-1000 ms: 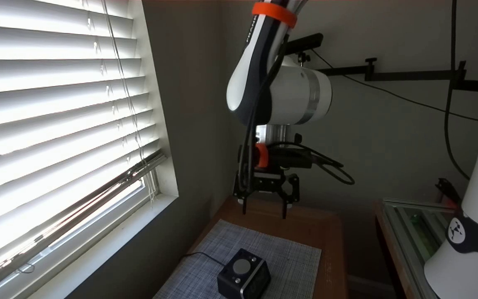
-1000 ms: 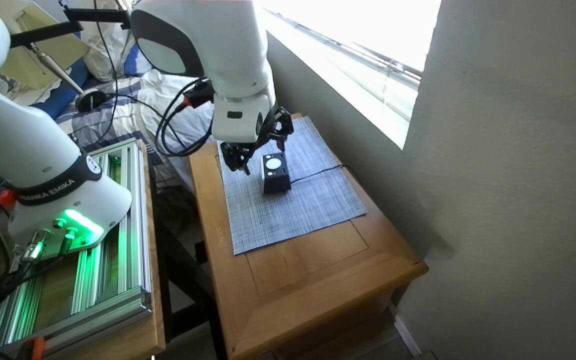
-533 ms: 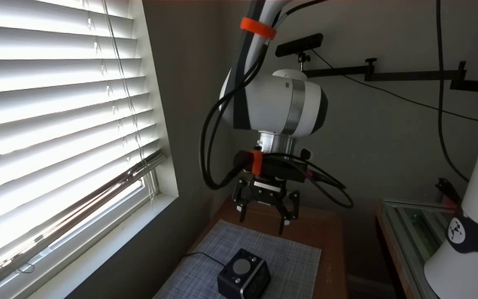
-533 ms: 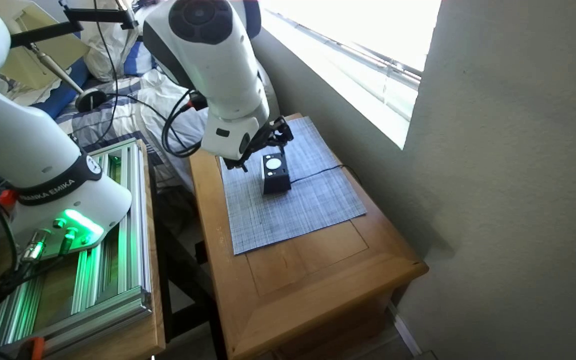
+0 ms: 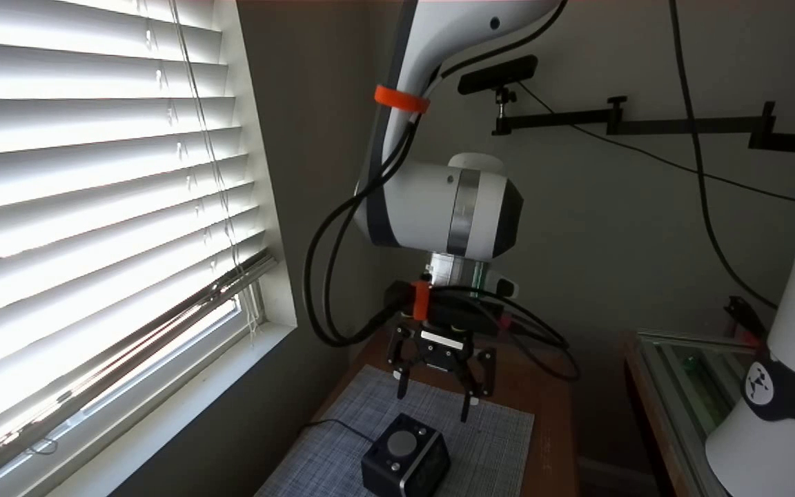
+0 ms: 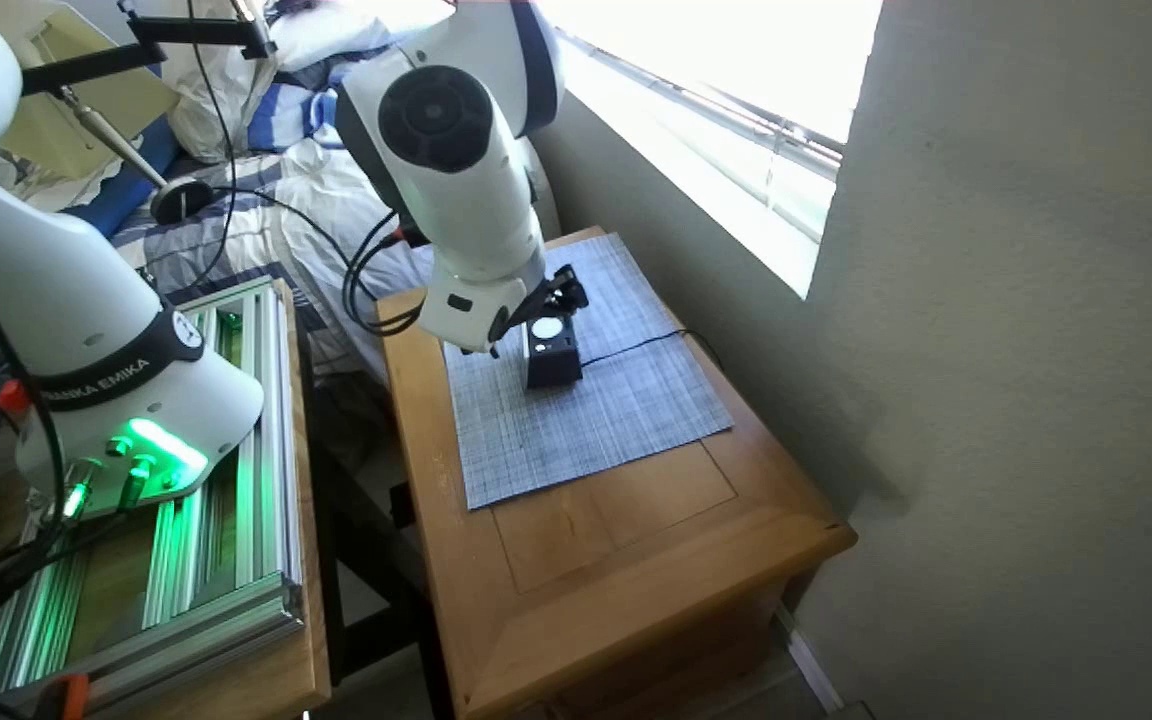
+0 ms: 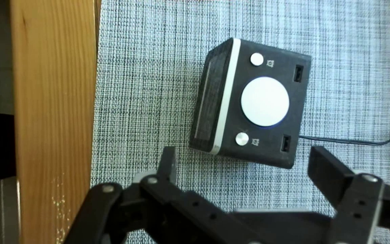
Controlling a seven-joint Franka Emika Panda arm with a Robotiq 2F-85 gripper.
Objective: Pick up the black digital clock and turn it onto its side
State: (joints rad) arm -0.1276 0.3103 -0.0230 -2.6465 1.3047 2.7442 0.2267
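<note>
Bench: brown wooden bench (image 6: 616,545) with a framed top, carrying a blue-grey woven rectangular mat (image 6: 591,445).
Mat: lies flat; on it are a black boxy digital clock (image 7: 249,101) with a silver front trim (image 7: 226,95), and part of a thin black cord (image 6: 636,347).
Clock: stands upright on the mat, its pale round disc (image 7: 269,101) facing up and its dark display face (image 7: 210,98) turned sideways.
Cord: runs from the clock across the mat to the bench's edge by the plain grey wall (image 6: 996,360).
Tool: black two-fingered tool (image 5: 433,408), released, its fingers spread well apart and pointing down.
Clock and tool: in an exterior view the clock sits lower than the fingertips (image 5: 466,406) and apart from them; in the wrist view it shows beyond the fingertips, mostly between the lines of the two fingers.
</note>
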